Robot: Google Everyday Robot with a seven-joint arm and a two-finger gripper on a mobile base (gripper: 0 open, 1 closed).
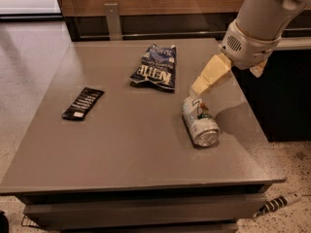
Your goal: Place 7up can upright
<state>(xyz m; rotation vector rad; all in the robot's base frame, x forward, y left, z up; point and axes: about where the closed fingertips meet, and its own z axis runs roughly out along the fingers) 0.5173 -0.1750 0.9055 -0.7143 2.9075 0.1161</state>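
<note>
The 7up can (199, 121) lies on its side on the grey table (126, 144), right of the middle, with one shiny end facing the front edge. My gripper (224, 81) hangs just above and behind the can's far end. It is open and empty. One cream finger (210, 75) points down-left, its tip almost over the can's far end. The other finger shows only as a stub at the right of the white wrist.
A dark blue chip bag (155, 67) lies at the back middle of the table. A flat black packet (83, 103) lies at the left. A dark cabinet (286, 91) stands to the right of the table. A cable (282, 203) lies on the floor at the front right.
</note>
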